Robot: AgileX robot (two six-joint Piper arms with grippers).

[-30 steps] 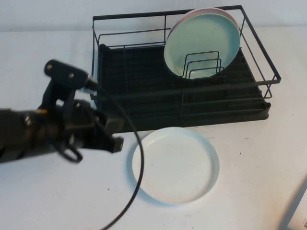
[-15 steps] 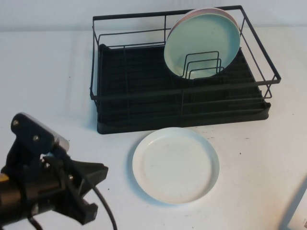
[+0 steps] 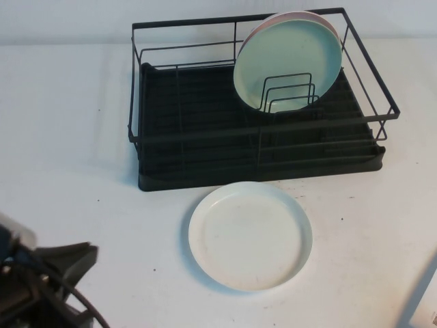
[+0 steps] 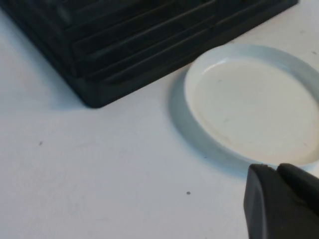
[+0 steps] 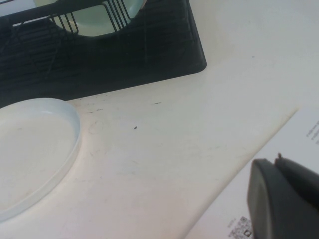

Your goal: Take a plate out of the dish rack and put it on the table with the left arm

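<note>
The round white plate [image 3: 250,236] lies flat on the white table [image 3: 61,109], just in front of the black wire dish rack [image 3: 205,137]. My left gripper [image 3: 80,258] is at the table's near left corner, well left of the plate, shut and empty. In the left wrist view its shut fingertips [image 4: 275,168] sit near the plate [image 4: 254,104]. My right gripper [image 5: 276,160] is shut and empty over a printed sheet at the near right; it does not show in the high view. The plate's rim [image 5: 30,149] shows in the right wrist view.
A pale green plate [image 3: 287,58] stands upright in the rack's wire dividers, with a pink plate [image 3: 290,15] behind it. A white printed sheet [image 3: 427,307] lies at the table's near right corner; it also shows in the right wrist view [image 5: 279,144].
My left arm has drawn back from beside the rack toward the near left corner and is mostly out of the high view. The white plate has stayed flat on the table.
</note>
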